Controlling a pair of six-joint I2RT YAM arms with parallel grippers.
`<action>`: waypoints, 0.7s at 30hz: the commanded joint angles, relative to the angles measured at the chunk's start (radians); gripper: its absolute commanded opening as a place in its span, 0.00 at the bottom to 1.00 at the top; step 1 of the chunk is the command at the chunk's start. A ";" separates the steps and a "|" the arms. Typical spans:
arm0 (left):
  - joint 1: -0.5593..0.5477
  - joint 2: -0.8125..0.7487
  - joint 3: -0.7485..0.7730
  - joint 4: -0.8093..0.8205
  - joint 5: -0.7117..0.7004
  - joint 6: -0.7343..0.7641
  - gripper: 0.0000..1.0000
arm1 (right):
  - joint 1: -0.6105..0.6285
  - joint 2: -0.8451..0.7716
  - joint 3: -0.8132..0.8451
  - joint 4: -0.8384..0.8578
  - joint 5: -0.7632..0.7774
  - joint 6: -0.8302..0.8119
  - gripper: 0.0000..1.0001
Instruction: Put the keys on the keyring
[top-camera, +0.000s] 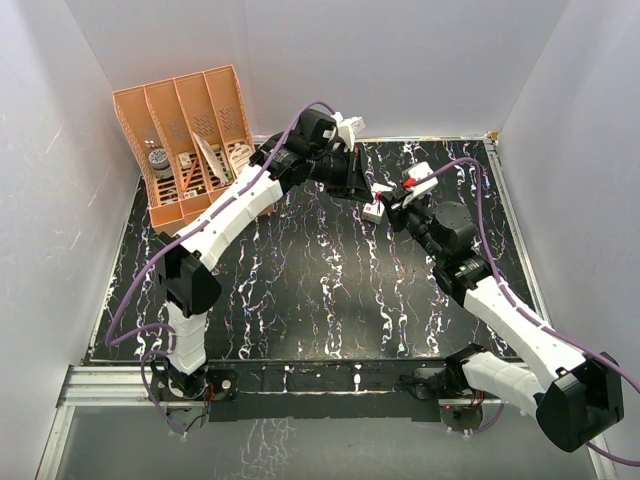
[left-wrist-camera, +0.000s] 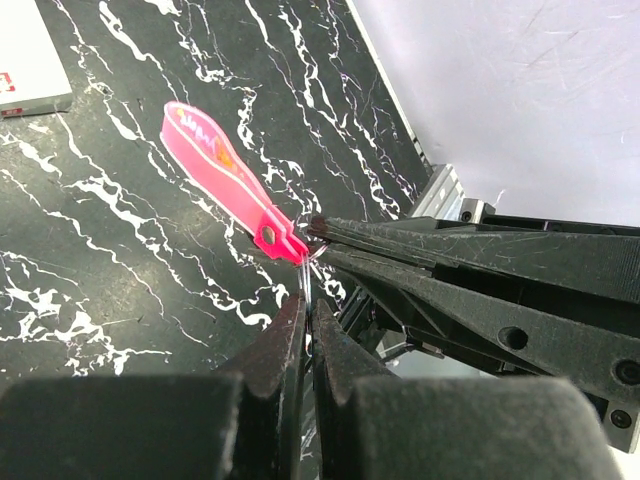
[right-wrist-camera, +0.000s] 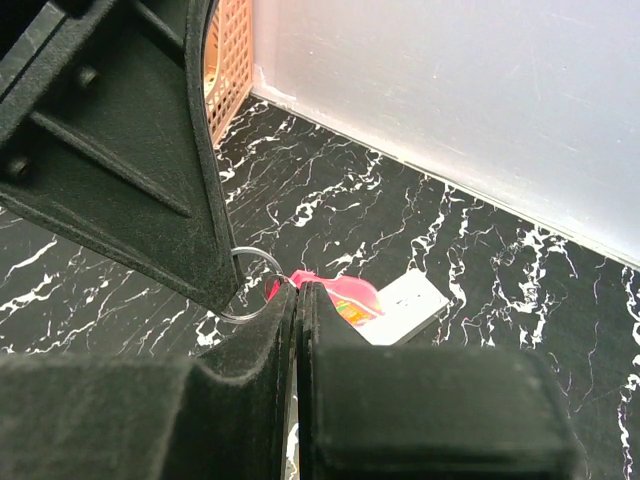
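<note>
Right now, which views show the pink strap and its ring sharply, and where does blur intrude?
Left wrist view: the magenta-pink strap keyring is sharp and evenly lit; the near black fingers are blurred. Right wrist view: its small metal ring is crisp, but out-of-focus fingers fill the bottom, hiding most of the strap. Top external view: even light, strap too small to make out.

Both arms stretch forward and angle inward toward each other. The left tool (left-wrist-camera: 305, 305) and right tool (right-wrist-camera: 297, 295) meet tip to tip, jaws clamped tight, each pinching the keyring (left-wrist-camera: 225, 175) at its ring.
</note>
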 joint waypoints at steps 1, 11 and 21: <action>-0.004 -0.003 0.048 -0.066 0.093 -0.015 0.00 | -0.001 -0.027 0.003 0.113 0.015 -0.019 0.00; 0.011 -0.003 0.087 -0.132 0.061 0.044 0.00 | -0.001 -0.049 0.034 0.066 0.060 0.030 0.27; 0.018 0.003 0.105 -0.203 0.095 0.153 0.00 | -0.001 -0.092 0.052 0.041 -0.016 0.052 0.31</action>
